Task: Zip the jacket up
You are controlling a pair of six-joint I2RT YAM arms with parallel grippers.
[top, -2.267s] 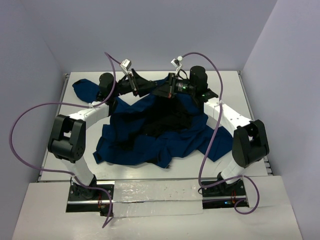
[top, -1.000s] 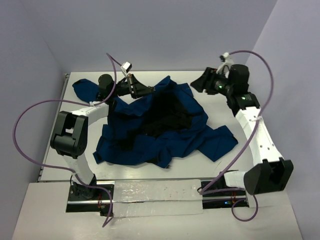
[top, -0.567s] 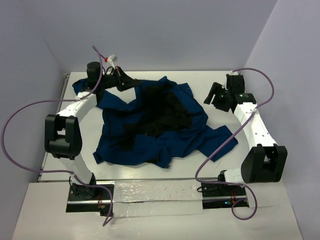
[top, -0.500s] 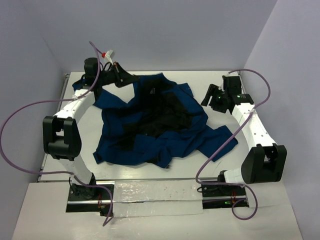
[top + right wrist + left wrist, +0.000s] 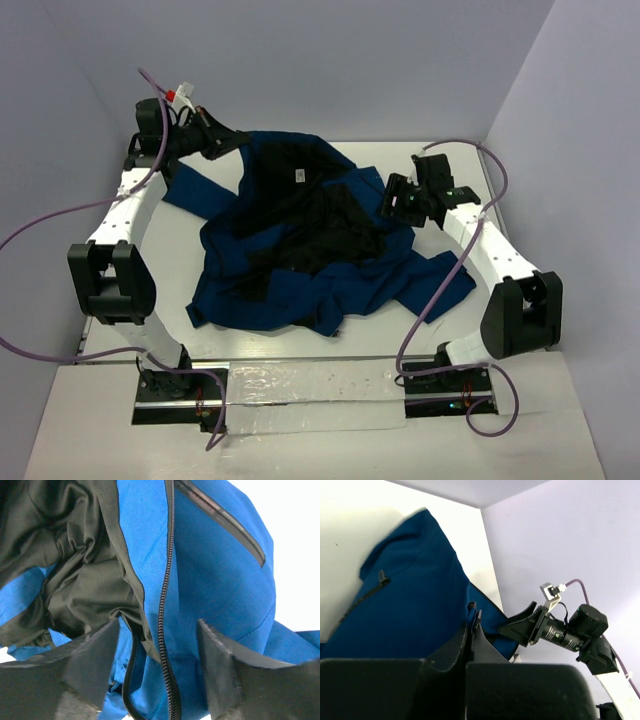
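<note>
The navy-blue jacket (image 5: 300, 250) lies crumpled and open on the white table (image 5: 520, 200), its black lining (image 5: 335, 235) facing up. My left gripper (image 5: 236, 146) is shut on the jacket's far-left edge and holds it up near the back-left corner. In the left wrist view the fingertips (image 5: 470, 630) pinch a fold of blue jacket fabric (image 5: 410, 615). My right gripper (image 5: 393, 200) hovers open over the jacket's right side. In the right wrist view, a line of black zipper teeth (image 5: 164, 615) on the jacket (image 5: 215, 580) runs between the spread fingers (image 5: 92, 655) of the right gripper (image 5: 157, 652), beside the lining (image 5: 75, 555).
Lavender walls (image 5: 330, 60) close in the table at the back and sides. Purple cables (image 5: 40, 235) loop off both arms. A jacket sleeve (image 5: 440, 285) trails toward the right arm's base. The right arm's wrist (image 5: 560, 630) shows in the left wrist view.
The left gripper has drawn the jacket's edge toward the back-left corner, stretching the fabric. The right arm has swung out from the middle to over the jacket's right edge.
</note>
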